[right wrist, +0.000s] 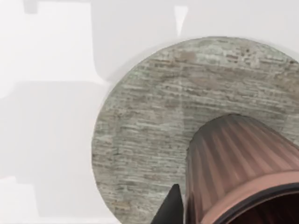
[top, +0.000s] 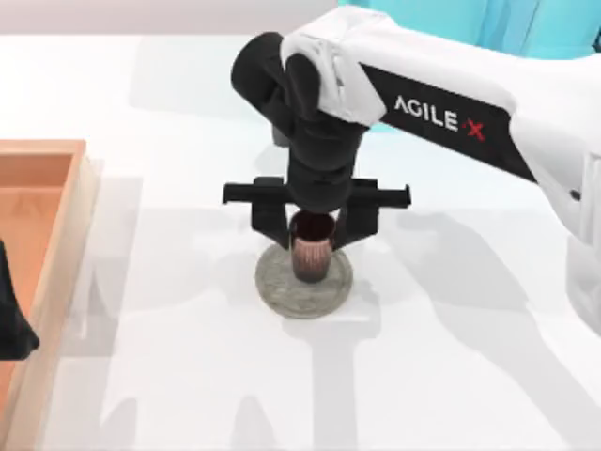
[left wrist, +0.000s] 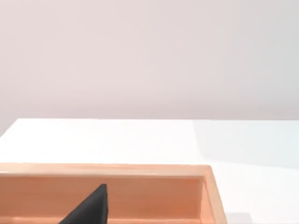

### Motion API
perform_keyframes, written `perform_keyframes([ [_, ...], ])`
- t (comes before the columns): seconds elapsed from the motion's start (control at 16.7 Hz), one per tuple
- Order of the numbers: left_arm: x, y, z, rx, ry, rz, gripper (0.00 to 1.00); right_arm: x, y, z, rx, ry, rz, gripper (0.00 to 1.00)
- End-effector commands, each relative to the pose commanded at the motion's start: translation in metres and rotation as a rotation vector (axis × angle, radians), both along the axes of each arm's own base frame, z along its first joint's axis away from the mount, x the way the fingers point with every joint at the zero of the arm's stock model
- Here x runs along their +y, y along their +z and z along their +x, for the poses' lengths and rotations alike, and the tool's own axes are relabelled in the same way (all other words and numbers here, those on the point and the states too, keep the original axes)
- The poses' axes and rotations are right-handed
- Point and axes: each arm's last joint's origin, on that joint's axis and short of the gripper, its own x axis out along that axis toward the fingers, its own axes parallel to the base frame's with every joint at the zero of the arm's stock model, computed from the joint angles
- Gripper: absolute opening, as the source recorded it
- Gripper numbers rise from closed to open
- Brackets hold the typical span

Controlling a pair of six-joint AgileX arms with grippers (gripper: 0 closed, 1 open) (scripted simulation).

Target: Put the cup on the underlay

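From above, the right gripper (top: 314,228) jaws pinch the ribbed reddish-brown cup (top: 311,248); its wrist view reveals the underlay's (right wrist: 154,126) grey speckled weave.

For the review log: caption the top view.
Right gripper straddles the cup standing on the underlay.

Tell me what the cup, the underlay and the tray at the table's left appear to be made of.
The cup: reddish-brown, vertically ribbed, with a soft sheen; possibly glazed ceramic or plastic, the look leaves it open. The underlay: grey, matte, with streaky woven-looking speckle, likely felt or coarse fabric, perhaps stone. The tray: orange, smooth, faintly grained walls, seemingly finished wood. The right gripper flanks the cup over the underlay.
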Motion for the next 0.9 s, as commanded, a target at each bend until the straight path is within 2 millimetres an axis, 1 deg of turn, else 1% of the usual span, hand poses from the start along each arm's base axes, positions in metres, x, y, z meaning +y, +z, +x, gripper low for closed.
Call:
perform_keyframes([
  [0.06,0.0,0.0,0.0,0.0,0.0,0.0,1.0,0.0,0.0,0.0,0.0,0.0,0.0,0.0],
  [0.84,0.0,0.0,0.0,0.0,0.0,0.0,1.0,0.0,0.0,0.0,0.0,0.0,0.0,0.98],
  [0.9,0.0,0.0,0.0,0.0,0.0,0.0,1.0,0.0,0.0,0.0,0.0,0.0,0.0,1.0],
])
